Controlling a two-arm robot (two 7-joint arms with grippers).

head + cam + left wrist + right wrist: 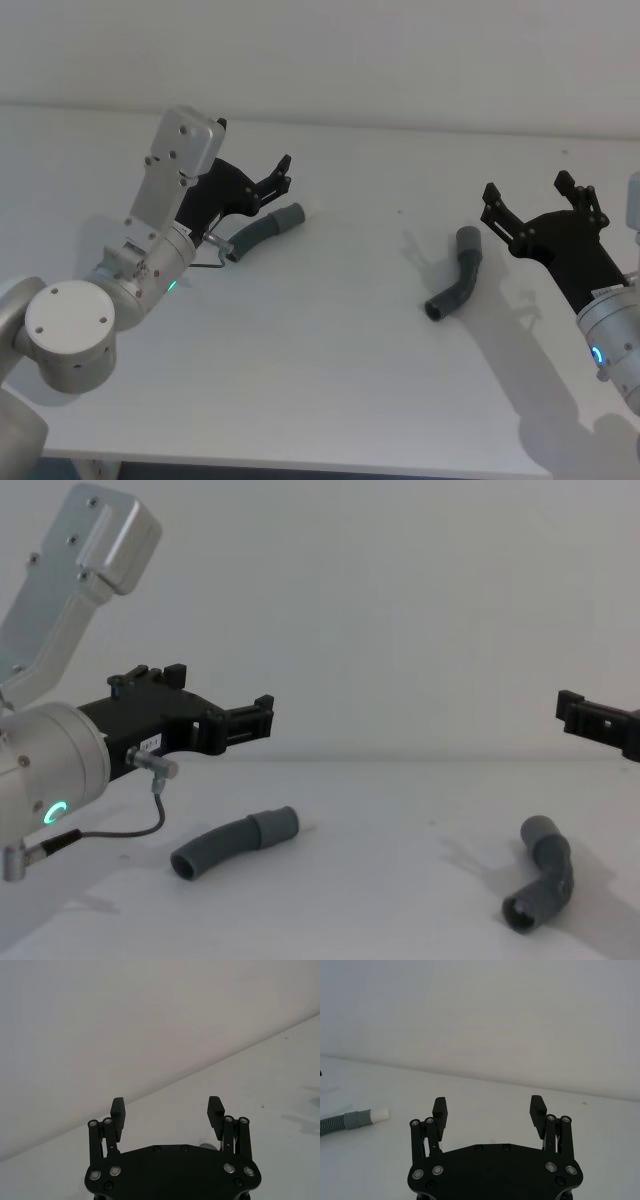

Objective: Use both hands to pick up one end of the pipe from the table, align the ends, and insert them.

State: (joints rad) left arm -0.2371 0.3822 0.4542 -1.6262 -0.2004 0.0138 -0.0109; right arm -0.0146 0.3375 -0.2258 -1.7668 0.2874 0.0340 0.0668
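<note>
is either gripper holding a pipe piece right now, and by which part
Nothing is held. The left gripper and the right gripper are open in the air; the left pipe piece and the right pipe piece lie loose on the table.

The left gripper [284, 173] and right gripper [527, 190] are black with silver screws, on silver cylindrical wrists [150, 270] ringed green at left, blue at lower right.

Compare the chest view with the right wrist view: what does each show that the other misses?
Chest, not wrist: the left tool, open, above the left pipe piece, and the bent right piece. Wrist, more clearly than chest: a white tip on that left piece's cuff. Both: the right tool, the left piece, the white table.
</note>
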